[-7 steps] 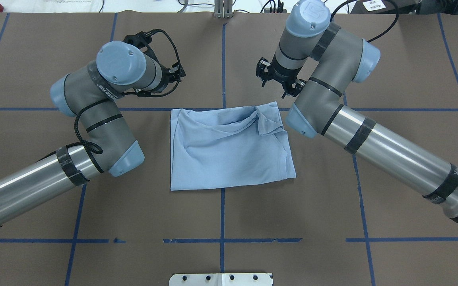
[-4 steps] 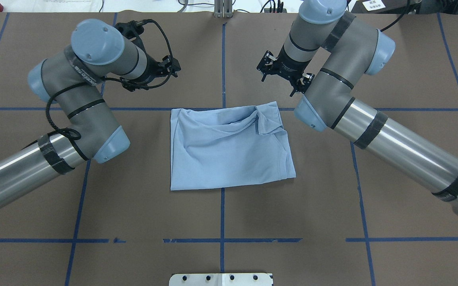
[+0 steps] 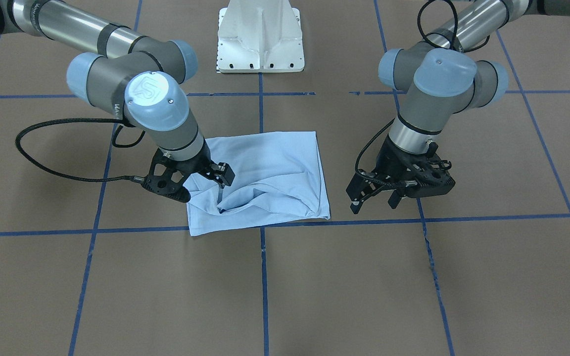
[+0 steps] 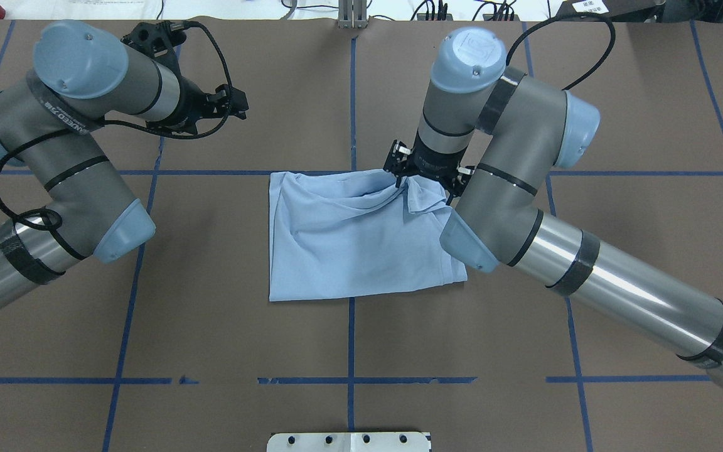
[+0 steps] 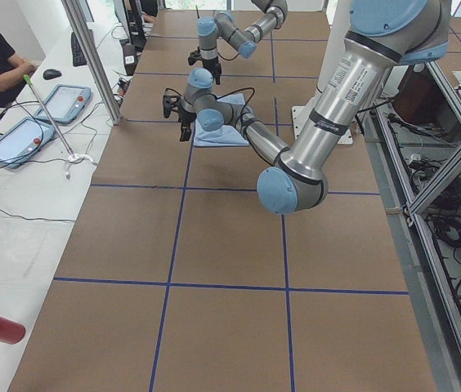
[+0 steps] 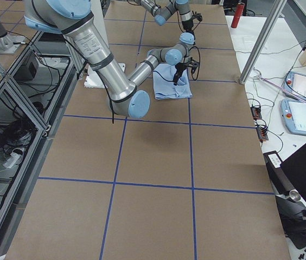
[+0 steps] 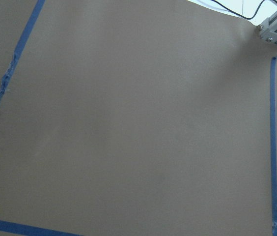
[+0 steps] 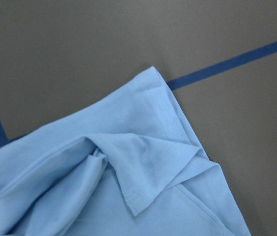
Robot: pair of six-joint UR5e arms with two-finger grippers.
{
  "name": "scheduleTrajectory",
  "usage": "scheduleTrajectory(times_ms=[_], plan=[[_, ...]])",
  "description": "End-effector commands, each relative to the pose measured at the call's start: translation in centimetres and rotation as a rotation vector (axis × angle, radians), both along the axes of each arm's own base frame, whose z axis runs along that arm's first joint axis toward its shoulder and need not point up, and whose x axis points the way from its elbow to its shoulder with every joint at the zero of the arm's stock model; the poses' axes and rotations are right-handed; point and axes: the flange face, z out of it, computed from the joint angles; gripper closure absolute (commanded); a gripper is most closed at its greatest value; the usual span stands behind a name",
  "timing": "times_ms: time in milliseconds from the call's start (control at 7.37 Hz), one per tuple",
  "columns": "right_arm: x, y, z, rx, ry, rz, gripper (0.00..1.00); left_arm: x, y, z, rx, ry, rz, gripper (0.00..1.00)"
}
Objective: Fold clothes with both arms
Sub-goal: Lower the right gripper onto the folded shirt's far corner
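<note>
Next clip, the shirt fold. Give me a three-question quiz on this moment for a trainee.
1. True or false: the left claw hangs over bare table, clear of the light-blue T-shirt.
2. The right claw is above which part of the T-shirt? A: the smooth edge nearest the robot. B: the bunched far corner on the robot's right. C: the middle.
3. Fill in: the grid lines on the brown table are ___ tape.
Key: 1 true; 2 B; 3 blue.
</note>
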Motion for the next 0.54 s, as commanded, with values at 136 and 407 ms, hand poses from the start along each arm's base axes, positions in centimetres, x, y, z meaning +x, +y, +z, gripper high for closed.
scheduleTrajectory(times_ms=[136,407], plan=[[-2.2,-0.5,3.1,0.171,0.115,-0.138,0.00,-0.6,0.8,-1.2,-0.004,0.033,-0.014,0.00],[-2.6,-3.6,4.0,0.197,0.152,-0.172,0.00,-0.4,1.0,-1.4,-0.009,0.041,-0.017,0.00]])
